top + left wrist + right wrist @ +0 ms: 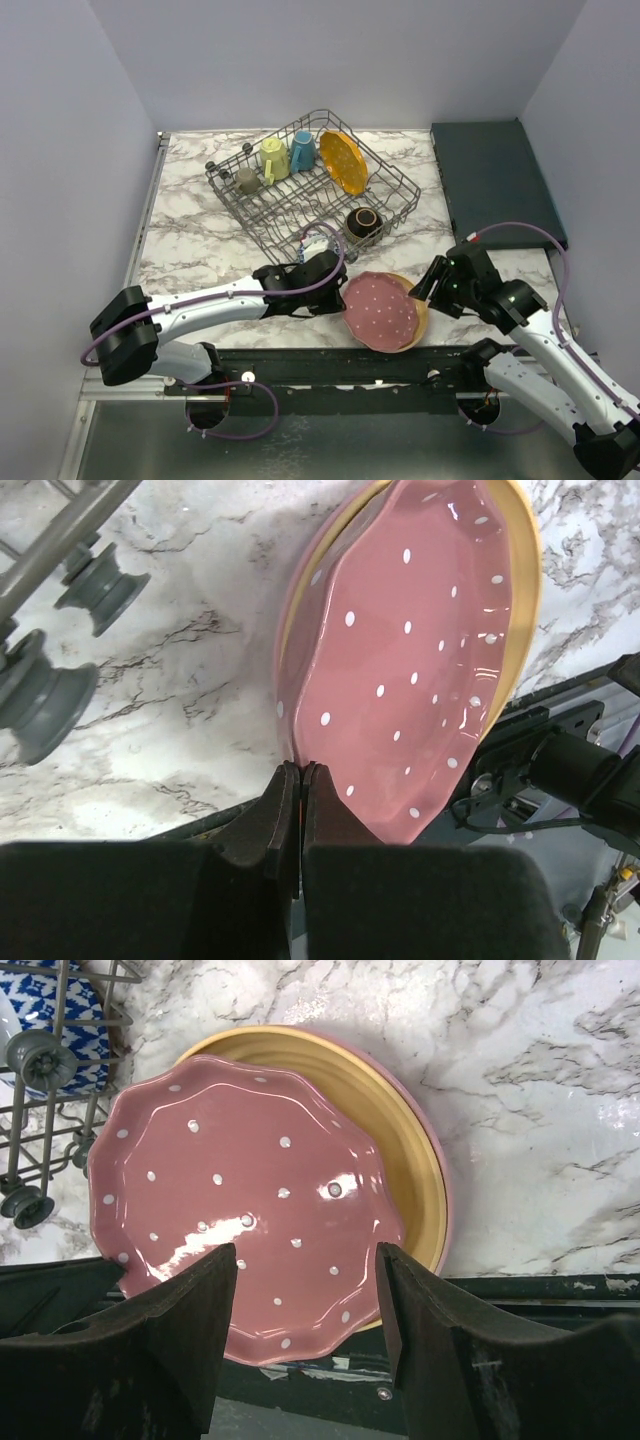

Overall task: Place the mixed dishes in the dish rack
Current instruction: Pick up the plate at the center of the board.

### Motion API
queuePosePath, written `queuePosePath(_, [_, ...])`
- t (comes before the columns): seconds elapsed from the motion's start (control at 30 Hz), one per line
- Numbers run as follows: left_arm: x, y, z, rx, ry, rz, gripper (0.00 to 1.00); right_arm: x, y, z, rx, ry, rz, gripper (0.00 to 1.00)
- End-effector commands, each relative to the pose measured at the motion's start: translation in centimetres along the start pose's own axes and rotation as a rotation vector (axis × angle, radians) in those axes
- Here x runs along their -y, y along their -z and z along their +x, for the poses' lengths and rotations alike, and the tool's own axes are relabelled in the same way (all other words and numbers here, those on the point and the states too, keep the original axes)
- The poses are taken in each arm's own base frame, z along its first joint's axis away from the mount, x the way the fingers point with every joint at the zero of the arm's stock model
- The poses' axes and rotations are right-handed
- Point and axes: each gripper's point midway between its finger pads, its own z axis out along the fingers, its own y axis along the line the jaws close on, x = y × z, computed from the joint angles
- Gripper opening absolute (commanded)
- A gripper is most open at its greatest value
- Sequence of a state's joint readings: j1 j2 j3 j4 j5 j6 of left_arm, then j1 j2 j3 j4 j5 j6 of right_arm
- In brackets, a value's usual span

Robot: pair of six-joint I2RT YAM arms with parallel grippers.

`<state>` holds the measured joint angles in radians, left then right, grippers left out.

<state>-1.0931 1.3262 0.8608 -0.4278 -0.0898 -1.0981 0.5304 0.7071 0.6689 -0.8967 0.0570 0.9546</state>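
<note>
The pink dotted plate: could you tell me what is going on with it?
The left gripper appears shut on the rim of the pink plate, which lies on a yellow plate. The right gripper hangs open beside them. The dish rack already holds a blue mug, an orange plate and a dark bowl, among others.

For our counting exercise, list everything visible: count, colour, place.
dish rack: one, grey wire, table's middle
small cup: one, grey, rack's left end
yellow-green mug: one, in rack beside cup
blue mug: one, in rack, next along
orange plate: one, upright in rack
dark bowl: one, brown, rack's near right corner
patterned bowl: one, blue-white, rack's near edge
dotted plate: one, pink, on yellow plate
yellow plate: one, pink-rimmed, table's near edge
tray: one, dark, far right
table: one, white marbled
left gripper: one, shut, tips at dotted plate's rim
right gripper: one, open, above both plates
</note>
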Motion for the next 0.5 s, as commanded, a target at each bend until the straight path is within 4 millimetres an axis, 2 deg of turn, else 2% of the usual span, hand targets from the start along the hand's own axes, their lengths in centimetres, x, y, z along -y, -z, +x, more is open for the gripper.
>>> queuePosePath(0.0, [-0.5, 0.6, 0.1, 0.018, 0.018, 0.006, 0.0, 0.0, -0.5, 0.9, -0.036, -0.016, -0.012, 0.63])
queuePosePath(0.1, [-1.3, 0.1, 0.6, 0.002, 0.023, -0.016, 0.0, -0.3, -0.6, 1.0, -0.041, -0.022, -0.025, 0.63])
queuePosePath(0.27, [-1.5, -0.6, 1.1, -0.023, 0.006, -0.034, 0.0, -0.4, -0.6, 1.0, -0.042, -0.026, -0.029, 0.63])
queuePosePath(0.47, [-1.9, -1.5, 1.6, -0.048, -0.008, -0.061, 0.08, -0.2, -1.0, 1.2, -0.044, -0.033, -0.027, 0.63])
